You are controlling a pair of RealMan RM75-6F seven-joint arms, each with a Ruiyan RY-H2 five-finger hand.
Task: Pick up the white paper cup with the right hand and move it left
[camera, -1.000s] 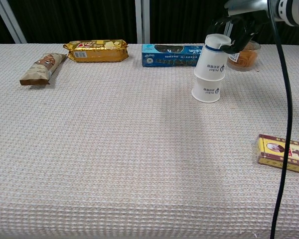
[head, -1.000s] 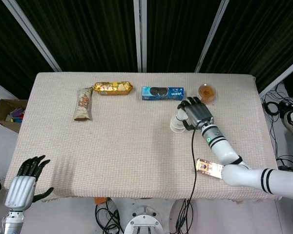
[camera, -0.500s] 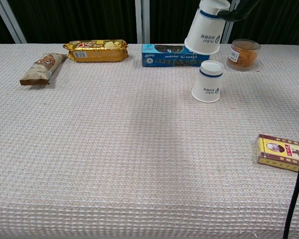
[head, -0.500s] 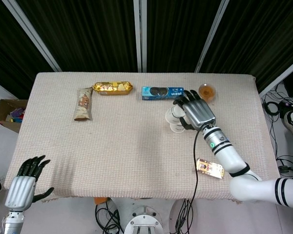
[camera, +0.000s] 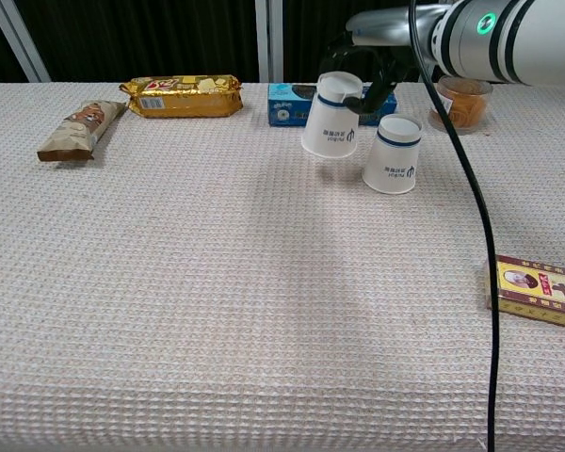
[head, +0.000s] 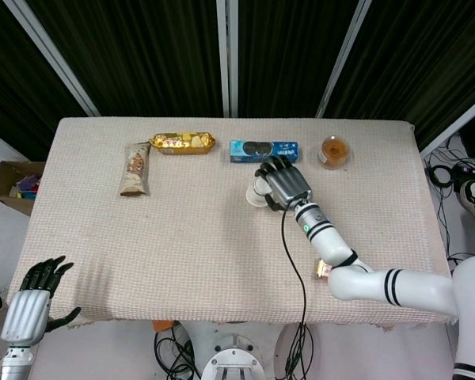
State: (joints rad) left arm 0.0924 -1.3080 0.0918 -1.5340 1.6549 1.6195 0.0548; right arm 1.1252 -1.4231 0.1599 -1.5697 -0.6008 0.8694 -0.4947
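My right hand (head: 281, 184) grips a white paper cup (camera: 331, 129) with a blue band, held upside down and tilted. The dark fingers (camera: 363, 73) wrap its top end. In the head view the cup (head: 257, 192) sticks out to the left of the hand, just below the blue box. It hangs low over the cloth; I cannot tell whether it touches. A second identical cup (camera: 393, 153) stands upside down on the table just right of the held one. My left hand (head: 32, 305) hangs off the table's near left corner, fingers spread, holding nothing.
Along the far edge lie a brown snack bar (camera: 80, 130), a gold packet (camera: 182, 95), a blue cookie box (camera: 292, 104) and a jar of orange stuff (camera: 461, 102). A yellow and red box (camera: 537, 290) lies near right. A black cable (camera: 480, 235) trails from the arm.
The right hand lifted the top cup off the stacked pair, carried it left and lowered it beside the remaining cup. The left hand has barely moved.
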